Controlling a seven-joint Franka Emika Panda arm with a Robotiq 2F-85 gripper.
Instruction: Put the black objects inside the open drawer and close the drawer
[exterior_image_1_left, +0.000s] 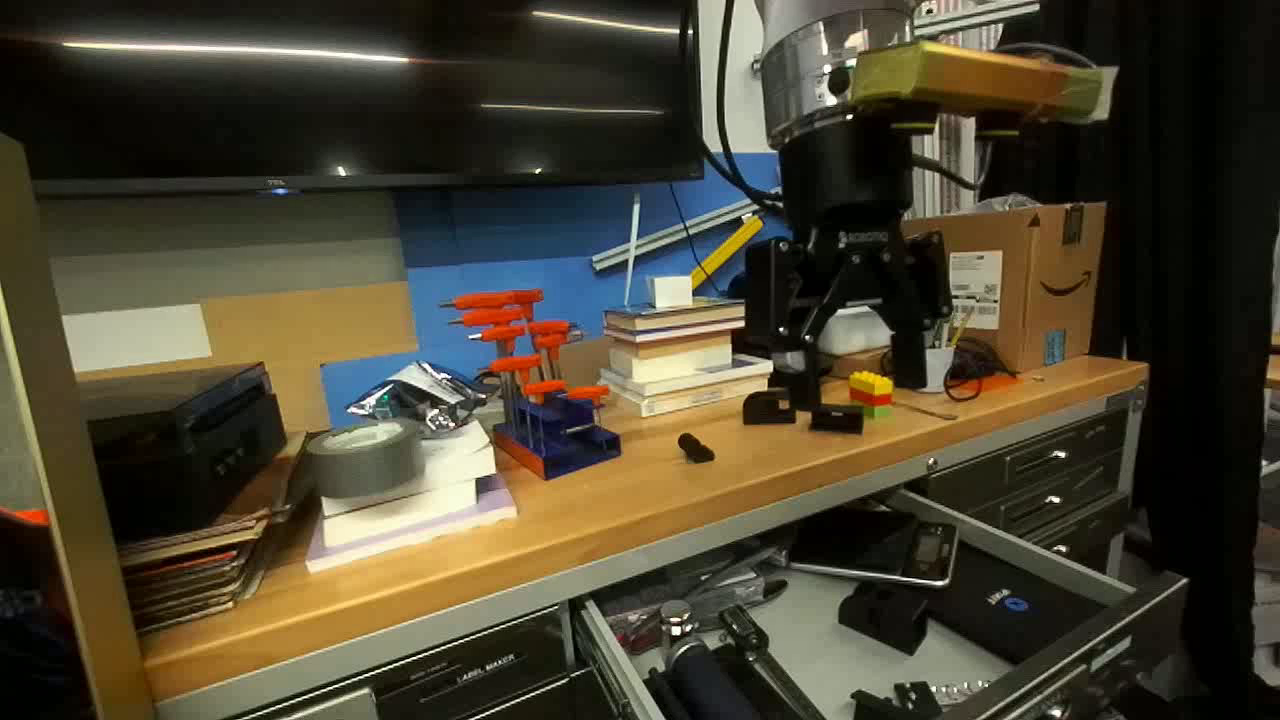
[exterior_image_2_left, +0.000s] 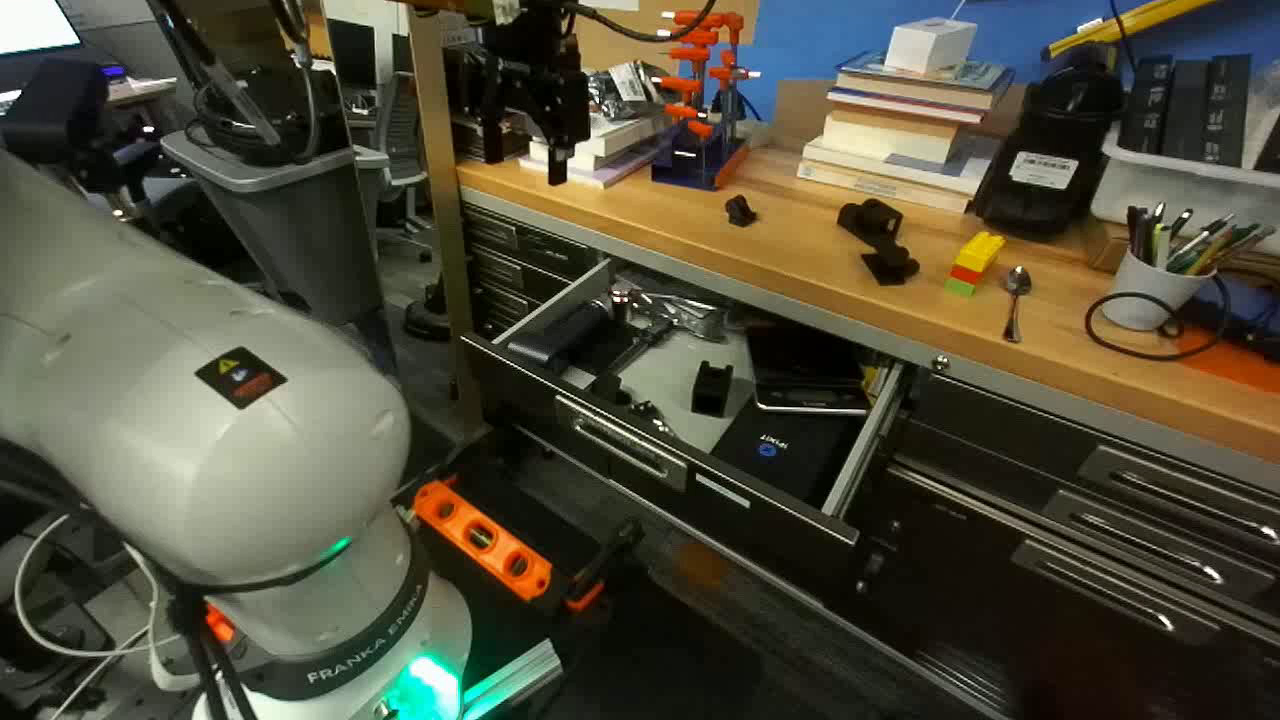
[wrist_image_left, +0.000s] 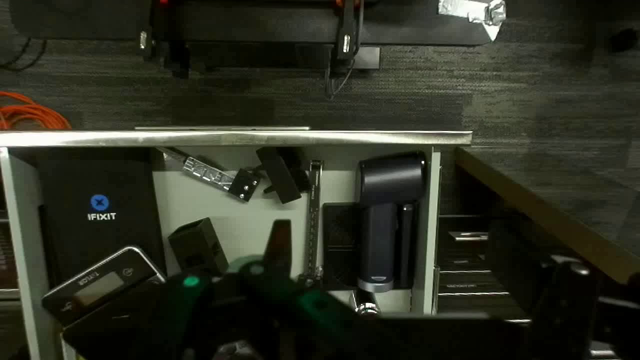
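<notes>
A robot claw (exterior_image_1_left: 857, 373) hangs in the air, spread wide and gripping nothing, aimed down at a drawer (wrist_image_left: 300, 138) pulled out from under a wooden bench (exterior_image_1_left: 600, 505); the wide spread is probably meant for straddling something small. Yet to be stowed, it appears, are a knob-like piece (exterior_image_2_left: 740, 210) in black, alone on the bench, and, nearer the toy bricks (exterior_image_2_left: 974, 264), an arch-shaped piece (exterior_image_1_left: 768, 410) and a flat piece (exterior_image_1_left: 836, 420), touching or nearly so. The drawer likely stands out so that things can be lowered in from above, with closing left for last. Inside, a black block (wrist_image_left: 198, 248) sits on the pale bottom, not unlike those above, so part of the job may be done. It shares the space with a flat black box (wrist_image_left: 100, 235), a kitchen scale (exterior_image_1_left: 868, 545) overlapping that box, what looks like a caliper (wrist_image_left: 313, 220), and a hairdryer-shaped tool (wrist_image_left: 382, 215). Elsewhere, a cup (exterior_image_2_left: 1150, 281) holds its pens (exterior_image_2_left: 1185, 235) upright, presumably for easy reach, and a plastic tub (exterior_image_2_left: 1190, 182) holds tall boxes (exterior_image_2_left: 1187, 105) on end.
</notes>
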